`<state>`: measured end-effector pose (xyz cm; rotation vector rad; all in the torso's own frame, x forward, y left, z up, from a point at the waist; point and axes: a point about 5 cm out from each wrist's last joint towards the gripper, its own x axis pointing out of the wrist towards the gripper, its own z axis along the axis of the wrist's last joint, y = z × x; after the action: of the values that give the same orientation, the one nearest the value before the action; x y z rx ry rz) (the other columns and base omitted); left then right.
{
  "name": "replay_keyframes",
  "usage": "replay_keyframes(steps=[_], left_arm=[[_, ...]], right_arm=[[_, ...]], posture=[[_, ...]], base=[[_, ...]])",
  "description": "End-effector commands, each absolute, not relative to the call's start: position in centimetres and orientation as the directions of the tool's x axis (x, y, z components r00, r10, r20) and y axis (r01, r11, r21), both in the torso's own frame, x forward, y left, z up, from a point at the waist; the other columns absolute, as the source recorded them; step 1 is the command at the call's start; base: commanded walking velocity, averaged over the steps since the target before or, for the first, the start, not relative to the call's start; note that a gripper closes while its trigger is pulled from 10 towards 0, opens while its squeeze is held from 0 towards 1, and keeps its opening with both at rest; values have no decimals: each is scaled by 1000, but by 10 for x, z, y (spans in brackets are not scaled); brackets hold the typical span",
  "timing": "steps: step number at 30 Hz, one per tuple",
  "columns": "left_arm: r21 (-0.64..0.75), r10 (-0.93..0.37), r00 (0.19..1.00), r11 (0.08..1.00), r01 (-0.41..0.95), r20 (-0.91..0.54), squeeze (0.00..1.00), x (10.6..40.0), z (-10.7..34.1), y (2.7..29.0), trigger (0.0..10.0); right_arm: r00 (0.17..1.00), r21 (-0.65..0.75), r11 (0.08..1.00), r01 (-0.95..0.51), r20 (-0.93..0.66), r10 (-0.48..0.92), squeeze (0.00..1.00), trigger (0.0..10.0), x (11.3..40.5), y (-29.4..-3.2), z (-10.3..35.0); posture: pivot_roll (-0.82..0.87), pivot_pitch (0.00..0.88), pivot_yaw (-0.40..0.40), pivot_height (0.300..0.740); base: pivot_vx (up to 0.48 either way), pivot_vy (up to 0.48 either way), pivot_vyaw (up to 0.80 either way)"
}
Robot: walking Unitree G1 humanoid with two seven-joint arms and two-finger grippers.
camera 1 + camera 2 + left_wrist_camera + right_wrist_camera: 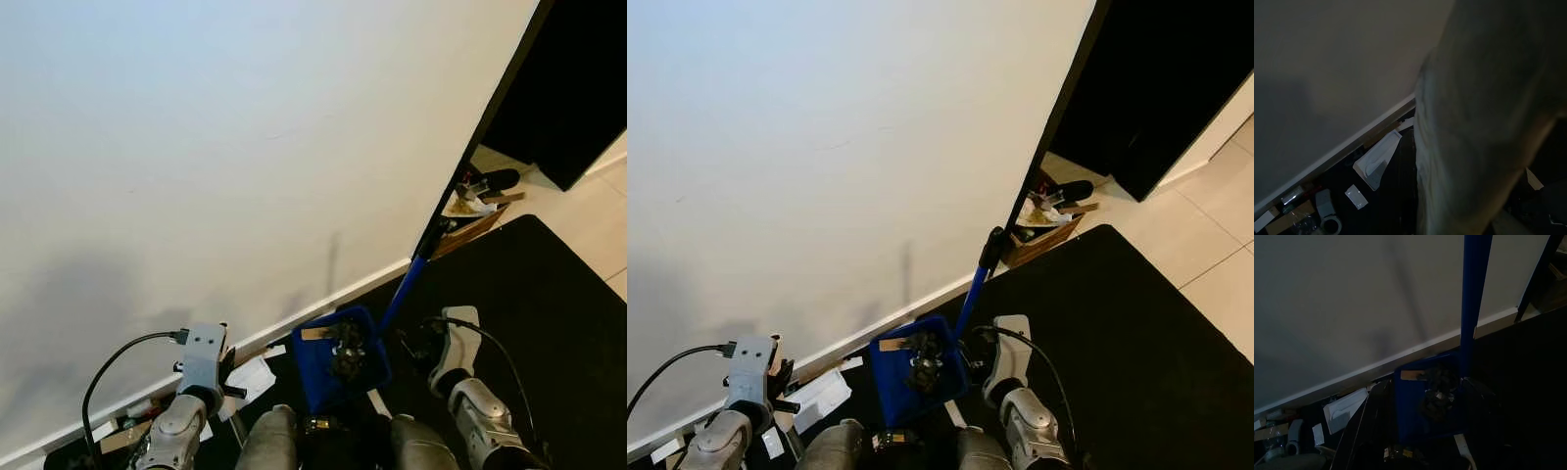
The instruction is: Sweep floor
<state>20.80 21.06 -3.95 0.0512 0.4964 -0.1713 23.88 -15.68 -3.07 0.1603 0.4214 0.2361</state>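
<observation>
Your right gripper (423,345) sits just beside the blue plastic dustpan (341,357), which stands on the black floor mat (549,313) near the white skirting board, its long blue handle (404,289) slanting up toward the wall; whether those fingers are closed, you cannot tell.

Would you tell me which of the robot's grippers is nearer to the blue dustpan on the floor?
The right. The right gripper is just beside the blue dustpan, by its blue handle. The left gripper sits farther off, over the white litter by the wall.
</observation>
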Motion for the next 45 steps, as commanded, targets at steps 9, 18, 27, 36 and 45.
replay_keyframes(steps=[9, 18, 27, 36, 45], left_arm=[[-35, -184, 850, 981, 193, -493, 0, 202, -46, 197, 10000], [-35, -185, 850, 981, 193, -494, 0, 202, -46, 197, 10000], [-34, -184, 850, 981, 193, -493, 0, 201, -46, 197, 10000], [-34, -185, 850, 981, 193, -493, 0, 202, -46, 197, 10000], [-34, -184, 850, 981, 193, -493, 0, 202, -45, 197, 10000]], right_arm=[[879, 204, 963, -178, -408, 248, 0, 10000, 234, -161, -35], [877, 204, 963, -178, -411, 249, 0, 10000, 233, -161, -35], [877, 204, 963, -178, -411, 249, 0, 10000, 232, -162, -35], [878, 203, 963, -178, -410, 249, 0, 10000, 233, -161, -35], [878, 203, 963, -178, -410, 248, 0, 10000, 233, -161, -35]], posture=[[74, 139, -21, 740], [72, 138, -22, 740], [73, 141, -22, 740], [73, 144, -20, 740], [72, 144, -19, 740]], base=[[0, 0, 0], [0, 0, 0], [0, 0, 0], [0, 0, 0], [0, 0, 0]])
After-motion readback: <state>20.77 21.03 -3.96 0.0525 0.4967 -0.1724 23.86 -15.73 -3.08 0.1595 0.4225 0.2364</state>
